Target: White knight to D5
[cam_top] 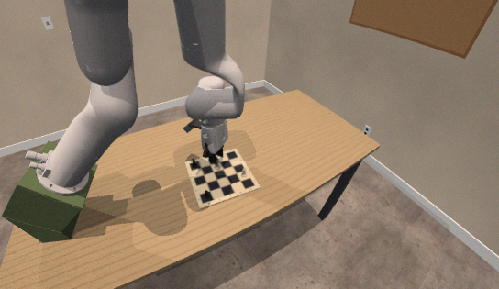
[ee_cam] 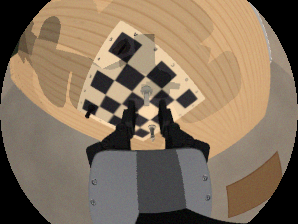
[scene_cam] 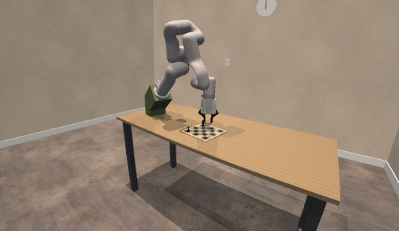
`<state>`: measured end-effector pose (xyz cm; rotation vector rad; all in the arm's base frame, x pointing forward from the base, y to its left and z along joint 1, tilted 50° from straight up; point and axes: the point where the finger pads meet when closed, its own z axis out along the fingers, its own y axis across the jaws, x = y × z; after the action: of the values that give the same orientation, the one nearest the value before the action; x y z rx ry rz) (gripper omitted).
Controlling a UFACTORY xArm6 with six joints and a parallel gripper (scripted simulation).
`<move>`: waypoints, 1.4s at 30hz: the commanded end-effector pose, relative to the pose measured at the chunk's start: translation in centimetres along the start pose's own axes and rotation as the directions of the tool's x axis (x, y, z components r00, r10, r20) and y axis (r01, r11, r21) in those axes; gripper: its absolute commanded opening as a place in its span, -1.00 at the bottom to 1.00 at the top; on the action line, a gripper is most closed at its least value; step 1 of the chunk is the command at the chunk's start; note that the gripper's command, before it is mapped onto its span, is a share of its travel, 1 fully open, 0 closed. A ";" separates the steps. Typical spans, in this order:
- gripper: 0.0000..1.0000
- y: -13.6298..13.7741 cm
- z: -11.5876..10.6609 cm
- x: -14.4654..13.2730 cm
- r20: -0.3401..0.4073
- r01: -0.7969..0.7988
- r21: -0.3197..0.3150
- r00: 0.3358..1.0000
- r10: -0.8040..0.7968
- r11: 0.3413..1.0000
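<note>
The small chessboard (cam_top: 227, 190) (scene_cam: 206, 136) (ee_cam: 109, 83) lies in the middle of the wooden table. My gripper (cam_top: 213, 157) (scene_cam: 207, 122) (ee_cam: 146, 107) hangs upright just above the board's far edge, its black fingers parted. In the wrist view a small white piece (ee_cam: 152, 131) shows between and below the fingertips; I cannot tell its shape or whether the fingers touch it. Another white piece (ee_cam: 148, 90) (cam_top: 243, 172) stands further along the board.
A black piece (cam_top: 194, 162) (scene_cam: 188, 129) (ee_cam: 89, 110) stands at the board's corner nearest the arm's base, and another black piece (cam_top: 207, 195) near the front corner. The arm's green base block (cam_top: 41, 206) (scene_cam: 155, 103) sits at the table's end.
</note>
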<state>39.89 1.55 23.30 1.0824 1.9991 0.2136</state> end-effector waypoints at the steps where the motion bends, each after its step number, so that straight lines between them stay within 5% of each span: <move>1: -0.25 0.1 0.0 0.0 0.001 0.000 -0.002 1.000 0.000 1.000; 42: -0.25 0.1 3.4 0.0 0.001 0.000 -0.002 1.000 0.000 1.000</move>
<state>42.40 0.79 21.14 1.0829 1.9998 0.2133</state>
